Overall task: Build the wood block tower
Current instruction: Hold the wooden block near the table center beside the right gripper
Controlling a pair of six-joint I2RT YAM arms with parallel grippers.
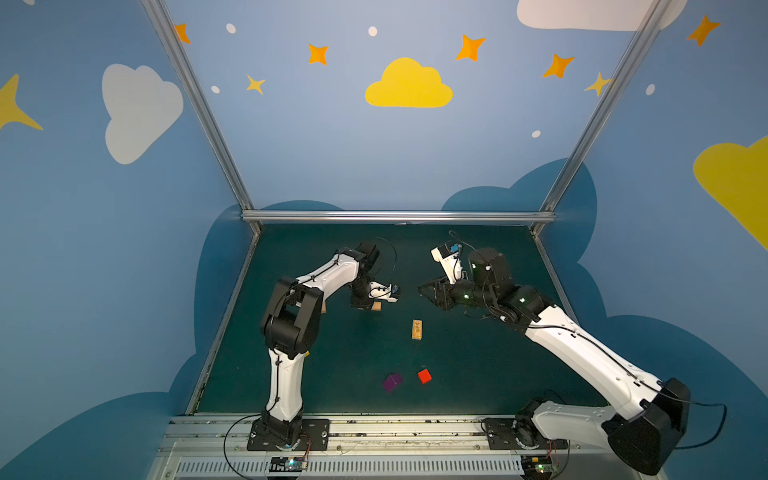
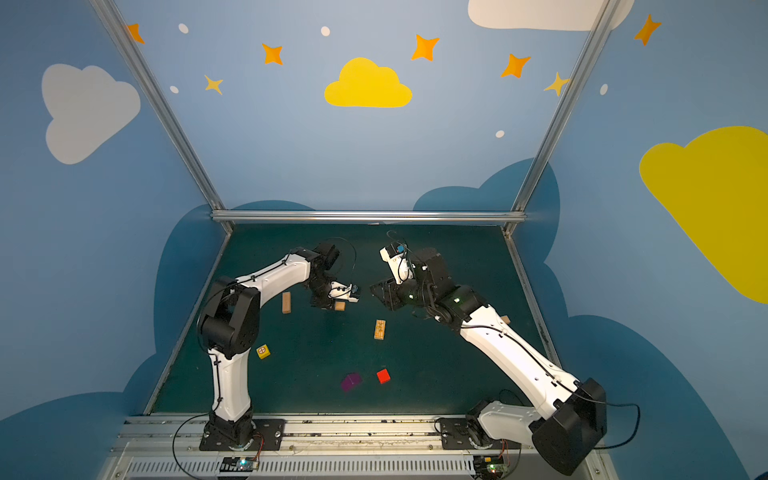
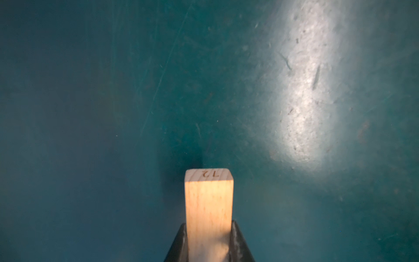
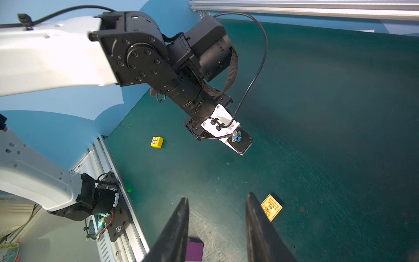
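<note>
My left gripper (image 3: 209,223) is shut on a pale wood plank (image 3: 208,199), which it holds just above the green mat; the plank's end (image 1: 377,306) sticks out under the gripper (image 1: 366,306). My right gripper (image 4: 217,196) hangs open and empty over mid-table (image 1: 426,291). A plank with orange print (image 1: 417,329) (image 4: 271,207) lies flat near the centre. A purple cube (image 1: 392,381) (image 4: 195,249) and a red cube (image 1: 424,376) sit nearer the front. A yellow cube (image 2: 263,351) (image 4: 157,142) lies by the left arm. The tower is not built yet.
Another plain plank (image 2: 286,302) lies left of the left gripper. The end of one more plank (image 2: 505,319) peeks out behind the right arm near the right edge. Metal rails (image 1: 399,216) and blue walls bound the mat (image 1: 478,374).
</note>
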